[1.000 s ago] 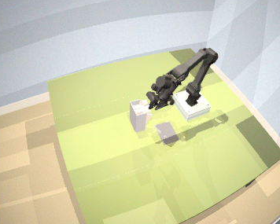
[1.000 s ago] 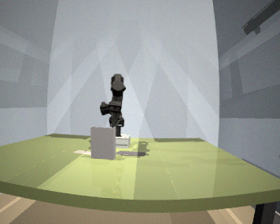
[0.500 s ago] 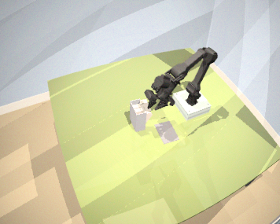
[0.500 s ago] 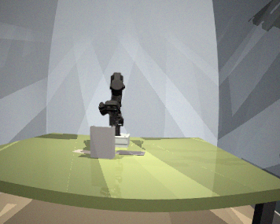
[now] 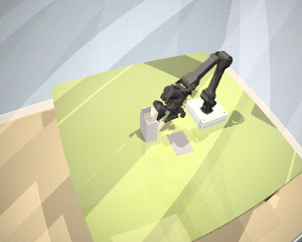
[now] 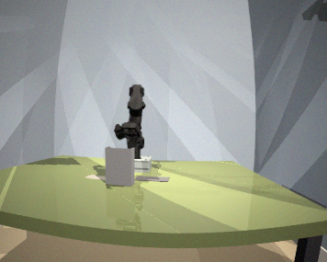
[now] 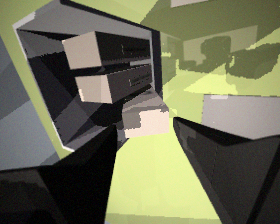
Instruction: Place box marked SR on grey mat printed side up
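Note:
The bin (image 5: 150,132) (image 6: 119,167) (image 7: 40,82) stands upright on the table. In the wrist view, two boxes stand side by side in it, one box (image 7: 81,50) beyond the other box (image 7: 94,89). Small dark lines show on their shaded sides. A third box (image 7: 154,123) leans at the bin's near end, its pale end toward the camera. No large reach code is readable. My gripper (image 7: 144,125) is open, its fingertips to either side of the leaning box's end in the view; contact cannot be told. The grey mat (image 5: 186,149) (image 6: 153,179) (image 7: 242,112) lies flat beside the bin with nothing on it.
A pale flat card (image 6: 98,177) (image 7: 189,2) lies on the table on the other side of the bin from the mat in the exterior view. The arm's white base (image 5: 208,119) stands behind the mat. Shadows of the arm cross the table.

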Robot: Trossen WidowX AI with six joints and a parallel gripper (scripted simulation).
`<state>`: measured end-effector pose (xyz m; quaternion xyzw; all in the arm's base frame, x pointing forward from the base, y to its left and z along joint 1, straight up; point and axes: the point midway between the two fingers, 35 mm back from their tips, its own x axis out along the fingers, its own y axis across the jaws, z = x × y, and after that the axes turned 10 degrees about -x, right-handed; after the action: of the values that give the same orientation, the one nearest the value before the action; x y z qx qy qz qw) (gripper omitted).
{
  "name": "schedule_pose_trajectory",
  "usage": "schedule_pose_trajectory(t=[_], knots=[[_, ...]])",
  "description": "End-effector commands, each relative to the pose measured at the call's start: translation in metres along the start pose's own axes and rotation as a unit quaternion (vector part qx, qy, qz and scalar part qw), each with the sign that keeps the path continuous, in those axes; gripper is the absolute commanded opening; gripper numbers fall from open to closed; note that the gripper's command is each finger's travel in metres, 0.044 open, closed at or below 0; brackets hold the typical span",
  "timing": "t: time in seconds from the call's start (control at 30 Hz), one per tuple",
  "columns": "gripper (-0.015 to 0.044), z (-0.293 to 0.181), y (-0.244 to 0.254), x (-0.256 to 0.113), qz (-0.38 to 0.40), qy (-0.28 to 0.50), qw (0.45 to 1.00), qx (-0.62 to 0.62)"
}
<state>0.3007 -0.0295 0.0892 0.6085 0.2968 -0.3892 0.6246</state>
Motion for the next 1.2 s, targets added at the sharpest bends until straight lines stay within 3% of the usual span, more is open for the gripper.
schedule_pose_trajectory(t=[0.0,0.17,0.6,1.17], knots=[[0.0237,0.000,-0.001,0.006,-0.001,0.002,1.000,-0.002],[0.0237,0.000,-0.002,0.011,-0.001,0.001,1.000,-0.002],[0.0153,0.000,-0.001,0.009,-0.001,0.000,1.000,0.000],[0.0153,0.000,0.000,-0.004,-0.001,0.000,1.000,-0.001]])
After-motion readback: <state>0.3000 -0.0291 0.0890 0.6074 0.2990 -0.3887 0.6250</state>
